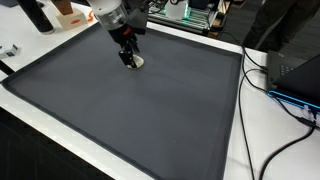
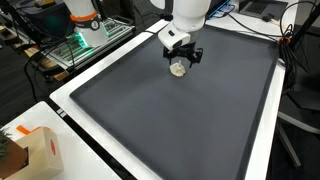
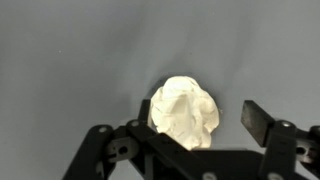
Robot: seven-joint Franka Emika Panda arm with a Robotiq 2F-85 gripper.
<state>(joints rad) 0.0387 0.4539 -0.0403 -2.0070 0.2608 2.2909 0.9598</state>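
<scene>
**Crumpled wad sits between parted fingers**

We see a crumpled white wad, roughly round and lumpy. It is creased all over, with soft folds that catch the light on top and shade towards its edges. Whether it is paper or tissue we cannot tell. It lies on a dark grey flat mat that covers most of a white table. In both exterior views the wad rests in the far part of the mat, away from its borders.

In the wrist view the wad lies between the two fingers of the black metal gripper, closer to the finger on the left of the picture. That finger stands just beside the wad, and we cannot say whether they touch. On the other side a clear strip of mat shows between the wad and the other finger.

The fingers stand wide apart, wider than the wad, and clamp nothing. In both exterior views the gripper points straight down over the wad, with its tips low beside it near the mat.
</scene>
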